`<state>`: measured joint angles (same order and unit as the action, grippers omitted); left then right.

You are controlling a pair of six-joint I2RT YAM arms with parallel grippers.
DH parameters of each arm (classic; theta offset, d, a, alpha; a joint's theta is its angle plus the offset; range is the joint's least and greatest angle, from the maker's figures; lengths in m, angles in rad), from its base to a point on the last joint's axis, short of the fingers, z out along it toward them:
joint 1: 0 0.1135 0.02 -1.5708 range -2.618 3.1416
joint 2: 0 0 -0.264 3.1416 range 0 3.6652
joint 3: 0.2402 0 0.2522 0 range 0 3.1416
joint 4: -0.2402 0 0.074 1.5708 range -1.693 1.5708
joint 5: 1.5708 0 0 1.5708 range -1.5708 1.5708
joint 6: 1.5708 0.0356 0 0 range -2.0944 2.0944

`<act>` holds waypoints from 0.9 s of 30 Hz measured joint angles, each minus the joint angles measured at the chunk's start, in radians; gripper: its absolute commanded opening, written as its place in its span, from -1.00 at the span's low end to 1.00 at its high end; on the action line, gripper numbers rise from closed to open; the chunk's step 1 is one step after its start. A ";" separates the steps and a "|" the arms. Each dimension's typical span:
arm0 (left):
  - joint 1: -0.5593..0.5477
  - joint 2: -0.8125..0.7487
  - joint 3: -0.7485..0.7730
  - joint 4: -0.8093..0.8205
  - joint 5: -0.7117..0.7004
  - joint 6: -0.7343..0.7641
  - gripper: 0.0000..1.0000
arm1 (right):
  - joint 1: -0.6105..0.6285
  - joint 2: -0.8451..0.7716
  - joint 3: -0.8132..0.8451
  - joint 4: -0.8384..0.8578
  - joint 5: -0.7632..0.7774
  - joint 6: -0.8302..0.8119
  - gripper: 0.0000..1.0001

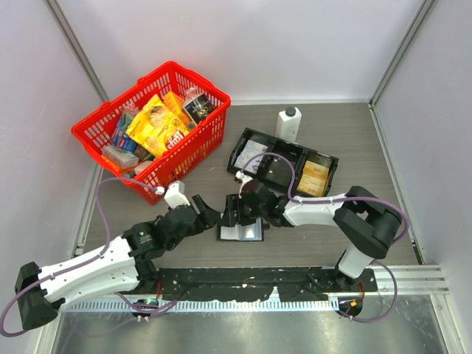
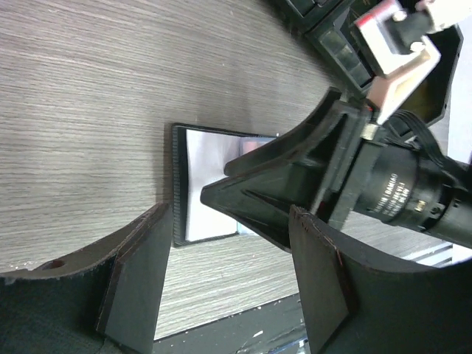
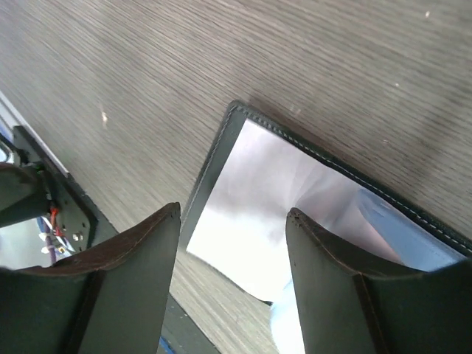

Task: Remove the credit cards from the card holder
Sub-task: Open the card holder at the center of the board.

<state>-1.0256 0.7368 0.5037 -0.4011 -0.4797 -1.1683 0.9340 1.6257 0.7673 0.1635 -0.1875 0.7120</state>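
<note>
We see the small black leather-like bifold card holder [image 1: 240,234] lying open on the grey wood-grain table [image 1: 369,140], pale inner face up; our right gripper [image 3: 233,221] poised over it, jaws parted; our left gripper [image 2: 228,214] just beside, jaws parted, empty

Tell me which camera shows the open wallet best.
Right wrist: the wallet is close up, its stitched edge and shiny inner face clear between the fingers of the open right gripper. Left wrist shows part, that gripper covering the rest. The top view shows it small, partly under that gripper.

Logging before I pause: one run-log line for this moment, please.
card holder: open flat on table | right fingers: open, over its pale inner face | left fingers: open, close beside, empty
</note>
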 measured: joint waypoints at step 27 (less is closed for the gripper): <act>-0.001 0.114 0.100 0.080 0.108 0.206 0.99 | -0.298 -0.482 -0.077 -0.359 0.282 -0.156 0.71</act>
<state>-1.0264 0.8513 0.6033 -0.3214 -0.3721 -0.9627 0.6365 1.1439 0.6907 -0.1951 0.0944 0.5560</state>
